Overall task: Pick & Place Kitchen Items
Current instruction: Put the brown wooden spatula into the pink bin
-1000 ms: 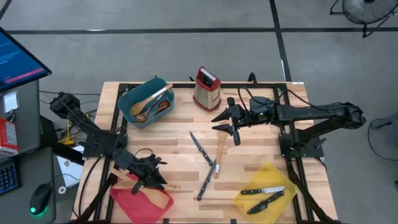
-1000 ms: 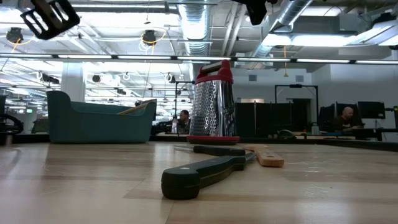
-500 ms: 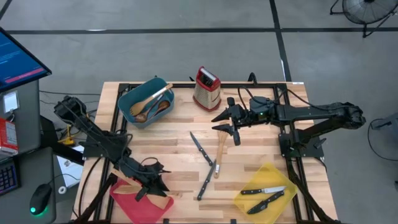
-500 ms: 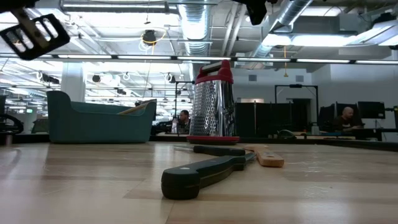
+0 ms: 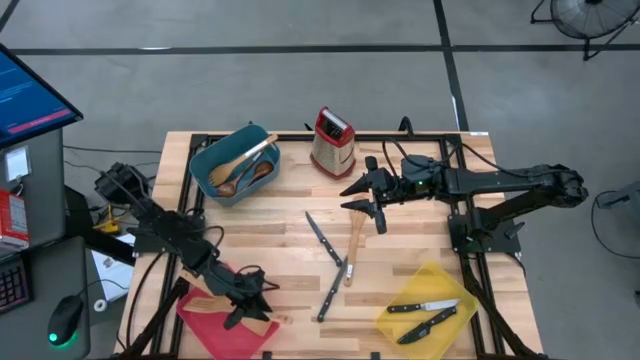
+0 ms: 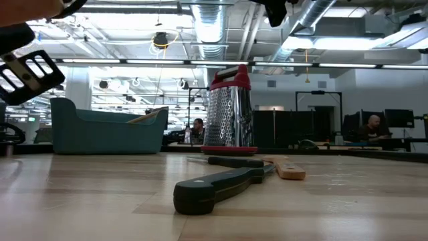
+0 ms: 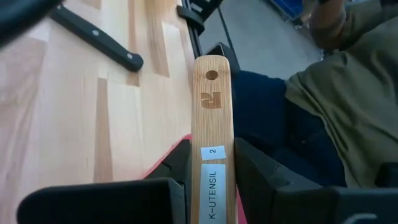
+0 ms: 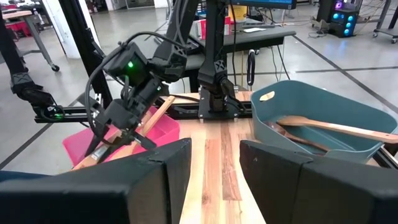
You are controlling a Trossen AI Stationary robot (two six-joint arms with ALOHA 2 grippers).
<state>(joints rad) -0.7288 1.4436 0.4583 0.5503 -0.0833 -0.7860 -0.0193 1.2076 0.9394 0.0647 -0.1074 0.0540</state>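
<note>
The slotted light-wooden spatula with a paper label on its handle (image 7: 213,155) sits clamped between my left jaws, and over the last second I have carried it down toward the lower left of the high view, so my left gripper (image 5: 243,300) now hangs over the red bin (image 5: 205,318); I judge release is near. My right gripper (image 5: 372,197) waits part-open, holding nothing, over the upper middle of the counter (image 5: 290,240), above the slotted wooden spatula (image 5: 355,237) beside the black-handled knives (image 5: 322,240).
</note>
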